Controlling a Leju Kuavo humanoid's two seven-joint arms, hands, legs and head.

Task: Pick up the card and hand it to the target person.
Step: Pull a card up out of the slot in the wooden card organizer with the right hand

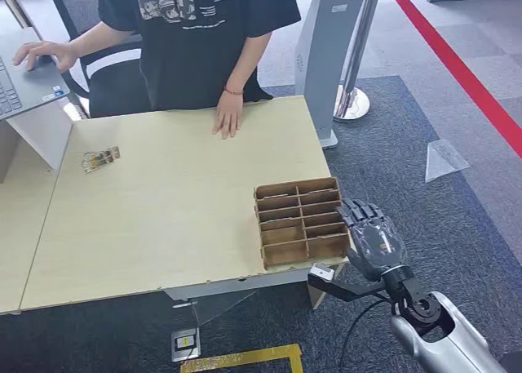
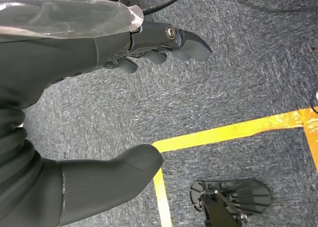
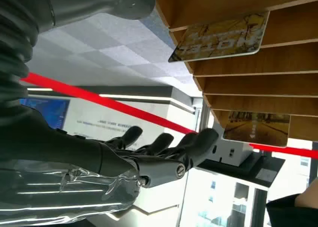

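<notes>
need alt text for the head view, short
The robot's right hand, fingers apart and holding nothing, sits at the right end of a brown wooden slotted card holder on a pale wooden table. A person in a black t-shirt stands across the table, one hand flat on it, and loose patterned cards lie far to the left.

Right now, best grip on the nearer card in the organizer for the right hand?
Pinch the card's exposed end, the part jutting past the wooden organizer's slats. Come from the open side where the right hand is; its fingers are apart, holding nothing. The slats cover the rest of the card.
</notes>
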